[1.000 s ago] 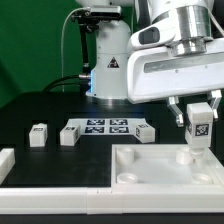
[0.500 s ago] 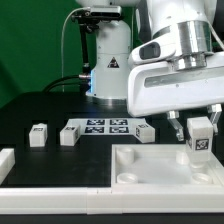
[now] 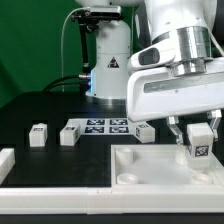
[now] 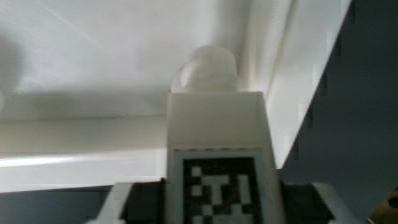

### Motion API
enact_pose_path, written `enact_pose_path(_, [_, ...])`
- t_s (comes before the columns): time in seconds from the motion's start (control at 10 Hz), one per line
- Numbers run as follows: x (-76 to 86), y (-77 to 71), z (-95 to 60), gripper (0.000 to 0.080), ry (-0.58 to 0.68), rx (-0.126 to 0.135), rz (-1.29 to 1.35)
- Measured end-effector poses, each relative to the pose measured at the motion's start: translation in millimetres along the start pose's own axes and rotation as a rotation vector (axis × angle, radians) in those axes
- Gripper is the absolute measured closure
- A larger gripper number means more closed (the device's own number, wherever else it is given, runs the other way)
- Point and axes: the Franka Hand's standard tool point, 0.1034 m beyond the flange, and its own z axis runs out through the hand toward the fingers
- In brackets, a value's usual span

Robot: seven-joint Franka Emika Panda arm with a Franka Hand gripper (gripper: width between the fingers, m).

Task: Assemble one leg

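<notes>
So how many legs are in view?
4 legs: one in the gripper; two on the exterior view's left of the marker board; one on its right. The arm may hide more.

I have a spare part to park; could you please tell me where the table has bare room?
Bare black table lies between the loose legs, the marker board and the large square part. Crowded: that row, and the corner where the gripper holds the leg.

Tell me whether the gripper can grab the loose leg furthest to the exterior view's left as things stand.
Probably not yet. The gripper is shut on a second leg above the white square part, so it is already full. The loose leg itself stands alone on the dark table, nothing crowding it.
</notes>
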Motion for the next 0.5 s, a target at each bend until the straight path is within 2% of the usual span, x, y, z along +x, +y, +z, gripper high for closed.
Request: enact_pose_path(0.5, [5.2, -5.2, -1.9, 0.0508, -0.007, 0.006, -0.006])
